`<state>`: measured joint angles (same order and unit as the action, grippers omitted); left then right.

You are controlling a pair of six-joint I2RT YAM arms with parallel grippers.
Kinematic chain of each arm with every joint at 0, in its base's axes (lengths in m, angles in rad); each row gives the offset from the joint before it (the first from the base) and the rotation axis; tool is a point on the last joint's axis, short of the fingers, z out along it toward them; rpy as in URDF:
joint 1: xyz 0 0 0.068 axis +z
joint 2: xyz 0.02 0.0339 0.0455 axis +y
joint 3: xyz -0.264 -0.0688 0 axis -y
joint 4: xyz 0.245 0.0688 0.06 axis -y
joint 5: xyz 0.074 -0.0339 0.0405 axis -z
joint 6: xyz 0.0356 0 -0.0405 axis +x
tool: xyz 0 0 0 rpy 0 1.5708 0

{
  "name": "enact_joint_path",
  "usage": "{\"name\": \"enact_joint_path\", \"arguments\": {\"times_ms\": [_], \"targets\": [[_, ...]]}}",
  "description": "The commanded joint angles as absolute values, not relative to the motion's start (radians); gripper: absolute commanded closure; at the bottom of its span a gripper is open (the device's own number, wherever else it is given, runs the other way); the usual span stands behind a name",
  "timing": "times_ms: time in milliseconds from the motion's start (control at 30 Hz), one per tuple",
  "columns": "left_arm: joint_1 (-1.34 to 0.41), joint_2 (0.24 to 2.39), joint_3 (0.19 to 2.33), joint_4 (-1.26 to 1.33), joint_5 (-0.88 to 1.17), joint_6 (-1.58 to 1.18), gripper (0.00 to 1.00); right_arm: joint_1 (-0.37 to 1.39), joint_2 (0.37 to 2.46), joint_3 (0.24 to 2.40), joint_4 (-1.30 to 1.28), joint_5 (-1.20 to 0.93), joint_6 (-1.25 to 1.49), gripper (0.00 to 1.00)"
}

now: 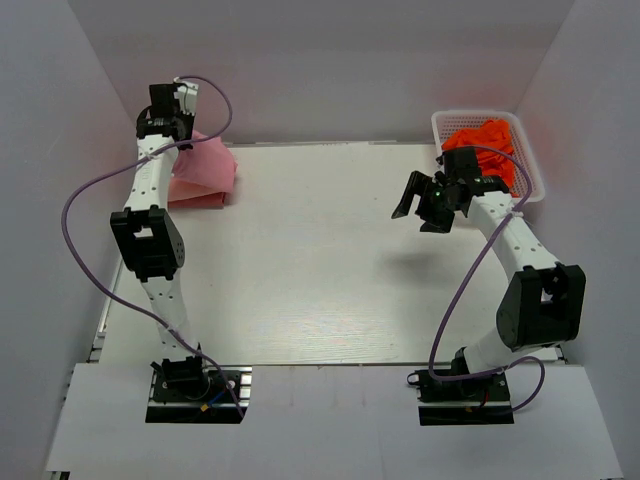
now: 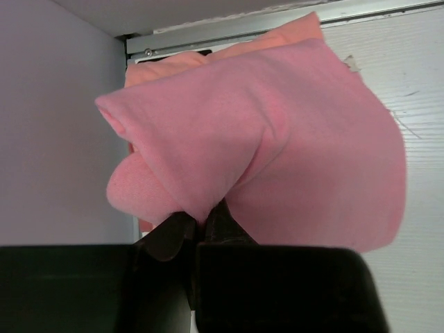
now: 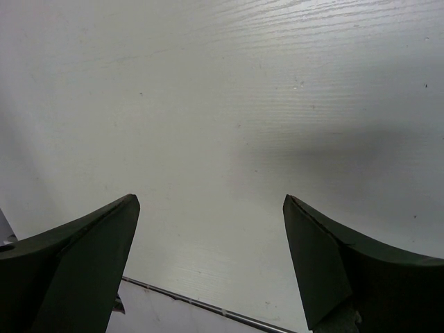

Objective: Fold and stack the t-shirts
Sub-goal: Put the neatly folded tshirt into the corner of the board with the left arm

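The table [image 1: 320,280] is a matt white board with a fine printed grain and a few dark specks, seen close in the right wrist view. White walls [image 1: 320,60] box it in on the left, far and right sides. A metal rail [image 2: 277,24] runs along the far edge, where the board meets the back wall. At the near edge a separate white strip [image 1: 330,410] carries the two arm bases, and a purple cable [image 1: 85,190] loops off each arm.

In the far left corner lies the rose shirt [image 1: 208,165], bunched and partly folded. It sits on top of the salmon shirt [image 1: 198,199], whose paler edge shows beneath it and behind it toward the rail. The left gripper [image 2: 201,225] reaches into that corner, its jaws pinched together on a fold of the rose shirt, which rises in a rounded hump just above the fingers.

The right gripper [image 1: 420,208] hangs over bare table on the right side, well apart from both shirts. Its jaws are spread wide with nothing between them. A soft shadow [image 1: 410,262] falls on the board below it.

A white basket [image 1: 535,180] stands in the far right corner, holding crumpled orange-red cloth [image 1: 485,140]
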<state>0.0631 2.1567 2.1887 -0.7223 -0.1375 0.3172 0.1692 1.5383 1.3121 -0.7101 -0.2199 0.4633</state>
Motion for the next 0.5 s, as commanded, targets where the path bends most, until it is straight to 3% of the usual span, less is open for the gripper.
{"name": "enact_joint_path", "arguments": {"times_ms": [0,300,333,367,400,433,467], "targets": [[0.118,2.152,2.207,-0.666,-0.097,0.318,1.00,0.164,1.554,1.367,-0.732,-0.233,0.457,0.10],[0.187,2.197,2.194,-0.678,-0.083,0.308,1.00,0.164,1.572,1.361,-0.724,-0.247,0.477,0.10],[0.187,2.197,2.184,-0.678,-0.104,0.286,0.88,0.164,1.577,1.364,-0.726,-0.248,0.480,0.10],[0.198,2.206,2.184,-0.678,-0.115,0.285,0.48,0.166,1.577,1.364,-0.727,-0.255,0.480,0.10],[0.198,2.206,2.184,-0.687,-0.126,0.273,0.20,0.161,1.575,1.364,-0.729,-0.255,0.480,0.10],[0.207,2.215,2.194,-0.699,-0.149,0.273,0.00,0.164,1.578,1.367,-0.729,-0.256,0.482,0.10],[0.207,2.215,2.203,-0.709,-0.158,0.252,0.00,0.164,1.575,1.367,-0.729,-0.256,0.482,0.10]]}}
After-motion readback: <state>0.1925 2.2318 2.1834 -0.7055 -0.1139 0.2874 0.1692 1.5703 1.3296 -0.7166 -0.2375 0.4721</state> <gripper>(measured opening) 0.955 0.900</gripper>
